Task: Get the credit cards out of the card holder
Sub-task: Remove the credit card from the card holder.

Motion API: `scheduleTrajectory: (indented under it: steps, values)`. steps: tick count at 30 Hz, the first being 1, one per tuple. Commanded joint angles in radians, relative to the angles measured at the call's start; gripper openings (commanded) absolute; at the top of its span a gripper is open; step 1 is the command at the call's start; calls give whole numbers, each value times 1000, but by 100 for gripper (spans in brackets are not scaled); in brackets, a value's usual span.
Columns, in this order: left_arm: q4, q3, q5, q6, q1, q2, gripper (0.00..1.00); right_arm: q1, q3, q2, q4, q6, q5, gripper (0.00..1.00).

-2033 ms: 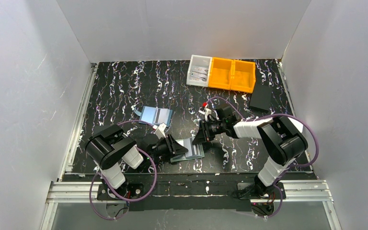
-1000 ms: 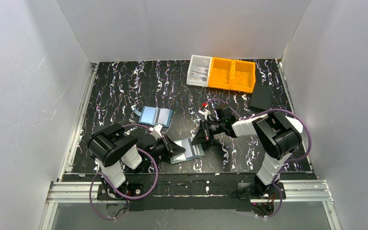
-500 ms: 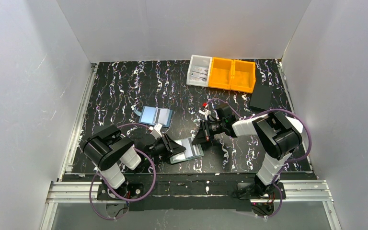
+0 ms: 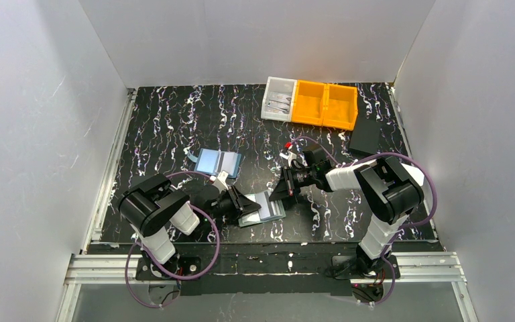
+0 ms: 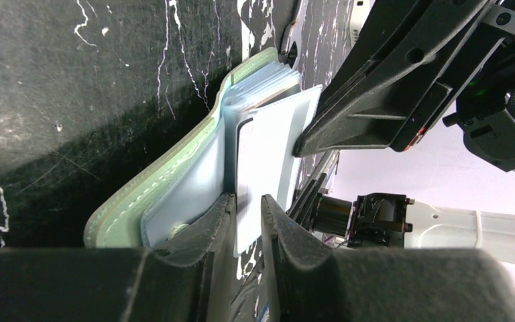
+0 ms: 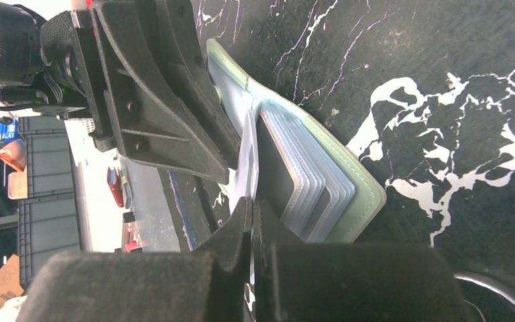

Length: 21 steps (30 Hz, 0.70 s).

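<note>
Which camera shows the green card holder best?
Left wrist: the card holder lies open close up, green cover and clear sleeves plain. Right wrist shows mostly stacked sleeves; the top view, a small patch.

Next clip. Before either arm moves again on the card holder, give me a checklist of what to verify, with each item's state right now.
1. Holder open on the table: ok.
2. Right end effector shut on a clear sleeve: ok.
3. Left end effector gripping firmly: cannot tell; a sleeve runs between its jaws, contact unclear.
4. Room between the two end effectors: not ok; they crowd nose to nose over the holder.
5. A card freed: not ok; a dark card sits in the sleeve stack.
</note>
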<state>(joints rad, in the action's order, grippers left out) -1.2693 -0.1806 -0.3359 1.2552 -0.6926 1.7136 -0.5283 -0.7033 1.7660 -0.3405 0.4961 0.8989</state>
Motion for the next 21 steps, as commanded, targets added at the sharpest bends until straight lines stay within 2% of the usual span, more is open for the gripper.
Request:
scheduleTrajectory:
  steps: [1, 5, 21]
  values:
    - [-147, -84, 12, 15, 4, -3, 13, -25, 0, -8, 18, -20, 1, 1]
    - [-148, -96, 11, 16, 4, 14, 0, -25, -4, -9, 33, -34, -7, 1]
    - [-137, 38, 64, -96, 10, -7, 0, 11, -10, -47, 119, -122, -76, 5]
